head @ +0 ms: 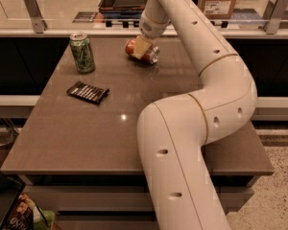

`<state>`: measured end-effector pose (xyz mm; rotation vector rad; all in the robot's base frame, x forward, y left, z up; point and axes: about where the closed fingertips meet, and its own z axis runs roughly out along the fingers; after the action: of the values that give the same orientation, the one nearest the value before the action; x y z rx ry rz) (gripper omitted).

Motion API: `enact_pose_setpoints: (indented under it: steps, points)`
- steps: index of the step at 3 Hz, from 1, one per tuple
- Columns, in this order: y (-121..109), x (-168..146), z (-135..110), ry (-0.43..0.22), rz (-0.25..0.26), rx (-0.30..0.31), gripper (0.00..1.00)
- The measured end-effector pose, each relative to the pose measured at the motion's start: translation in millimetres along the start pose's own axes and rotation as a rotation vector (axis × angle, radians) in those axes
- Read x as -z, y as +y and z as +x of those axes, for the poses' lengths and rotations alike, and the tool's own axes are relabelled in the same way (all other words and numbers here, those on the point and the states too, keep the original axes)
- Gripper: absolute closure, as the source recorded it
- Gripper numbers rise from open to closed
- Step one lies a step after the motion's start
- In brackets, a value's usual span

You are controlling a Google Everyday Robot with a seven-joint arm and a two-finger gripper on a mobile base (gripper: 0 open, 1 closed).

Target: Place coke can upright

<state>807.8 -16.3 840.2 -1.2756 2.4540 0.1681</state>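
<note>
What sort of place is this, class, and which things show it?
Probably an office or lab space: a brown table, a cardboard box behind, and the robot's gripper at the coke can.

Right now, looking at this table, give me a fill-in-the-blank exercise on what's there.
1. The table holds ____ cans.
2. Only the green can stands ____.
3. The gripper is at the coke can; the black bar lies nearer the ____ can.
Missing words: two; upright; green.
</note>
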Motion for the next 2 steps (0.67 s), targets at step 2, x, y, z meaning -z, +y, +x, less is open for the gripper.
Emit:
enact_pose_setpoints:
  steps: [2]
  points:
    - [-5, 12, -2, -0.011, 0.031, -0.010, 1.00]
